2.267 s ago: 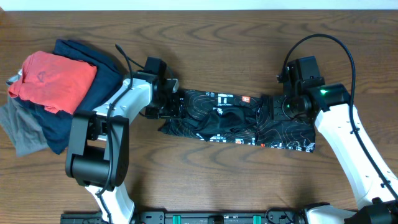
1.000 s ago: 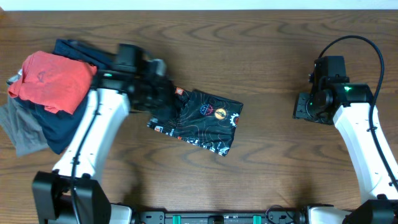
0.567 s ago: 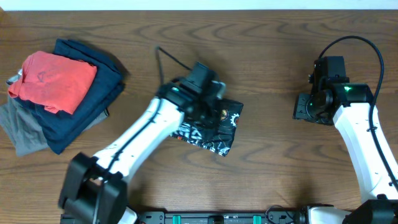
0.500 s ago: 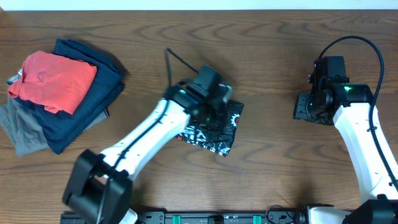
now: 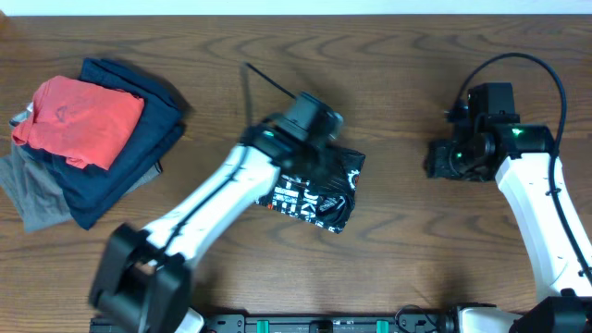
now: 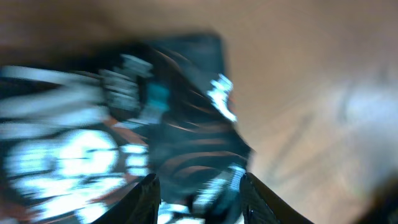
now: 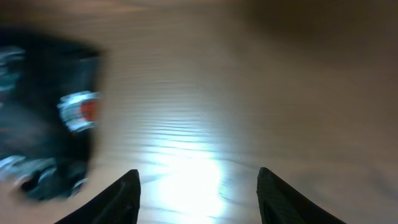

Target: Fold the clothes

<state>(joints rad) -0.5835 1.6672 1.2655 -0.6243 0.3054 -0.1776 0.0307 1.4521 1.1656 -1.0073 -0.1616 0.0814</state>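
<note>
The clothes are one black jersey (image 5: 319, 194) with thin contour lines and white lettering, lying as a small folded bundle in the middle of the table. My left gripper (image 5: 322, 159) hovers over its upper right part. In the blurred left wrist view the left gripper (image 6: 199, 200) has its fingers (image 6: 148, 198) apart, and the jersey (image 6: 124, 124) fills the space beneath them. My right gripper (image 5: 442, 159) hovers to the right of the bundle, apart from it. The right gripper (image 7: 198, 194) is open over bare wood, with the jersey (image 7: 43, 118) at the left edge of that view.
A pile of other garments sits at the far left: a red shirt (image 5: 79, 116) on top of a navy one (image 5: 125, 153), with a grey one (image 5: 32, 199) underneath. The brown wooden table (image 5: 416, 268) extends around the bundle.
The left arm swung right from the bundle's left end over its right part, and its jaws have narrowed. The bundle is tighter. The right gripper edged right.
</note>
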